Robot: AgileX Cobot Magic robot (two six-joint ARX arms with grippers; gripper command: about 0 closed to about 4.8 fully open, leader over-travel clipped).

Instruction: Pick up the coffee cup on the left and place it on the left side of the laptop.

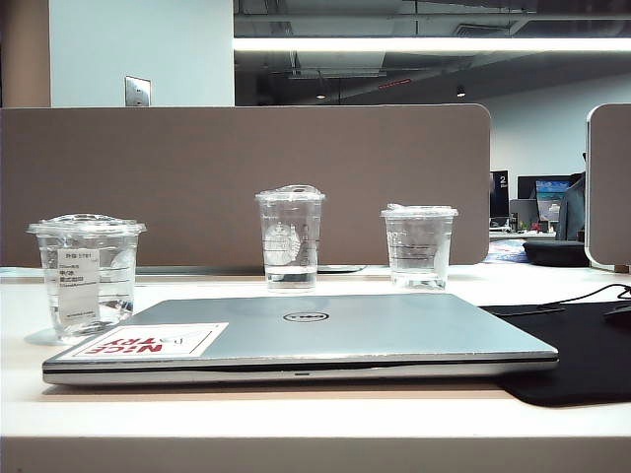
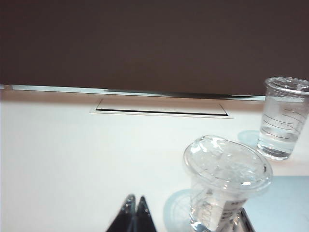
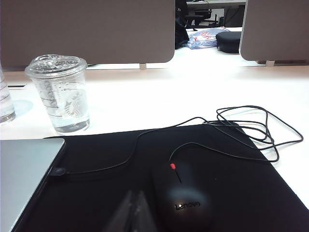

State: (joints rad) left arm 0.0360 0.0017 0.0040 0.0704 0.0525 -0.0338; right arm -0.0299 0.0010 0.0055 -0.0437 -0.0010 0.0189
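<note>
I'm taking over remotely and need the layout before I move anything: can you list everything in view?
coffee cup: one, clear with white label, lidded, standing on the table at the laptop's left.
laptop: one, silver, closed, flat at table centre, "NICE TRY" sticker on its near left corner.
tall cup: one, clear with round logo, behind the laptop, centre.
short cup: one, clear with a round logo, behind the laptop, right of the tall cup.
mouse pad: one, black, right of the laptop.
mouse: one, black, wired, on the pad.
table: one, white.
partitions: two, brown, one behind the cups, one further right.
left gripper: nearly shut, empty, beside the coffee cup.
right gripper: blurred, looks shut, over the pad beside the mouse.
</note>
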